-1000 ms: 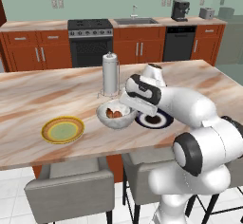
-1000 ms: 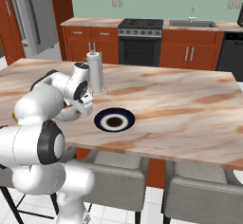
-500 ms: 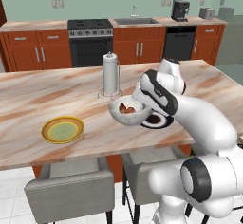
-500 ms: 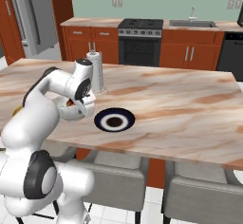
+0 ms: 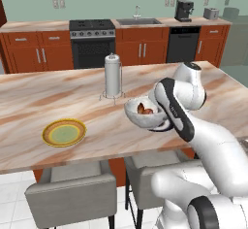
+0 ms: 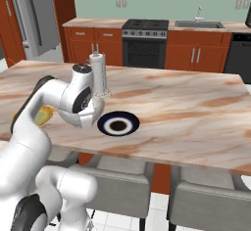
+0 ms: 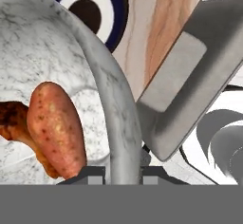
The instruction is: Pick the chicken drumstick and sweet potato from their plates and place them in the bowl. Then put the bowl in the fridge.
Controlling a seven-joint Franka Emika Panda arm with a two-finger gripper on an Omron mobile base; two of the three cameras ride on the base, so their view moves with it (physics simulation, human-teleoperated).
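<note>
Gripper (image 7: 122,173) pinches the rim of the bowl (image 5: 144,115), one finger inside, one outside, carrying it above the counter edge (image 5: 97,148), level so nothing spills. Inside lie the sweet potato (image 7: 54,128) and chicken drumstick (image 7: 14,121); in the hand view the potato's long axis runs roughly top to bottom beside the rim. Navy plate (image 6: 118,125) sits emptied.

We see our white jointed arm (image 5: 193,126) rising from the base, folding forward over the counter edge, its dark-jointed wrist bent back toward us. Our two-finger gripper (image 7: 122,174) is closed on the rim of the whitish-grey speckled bowl (image 5: 144,117), one dark fingertip either side of the wall, bowl held above the counter.
</note>
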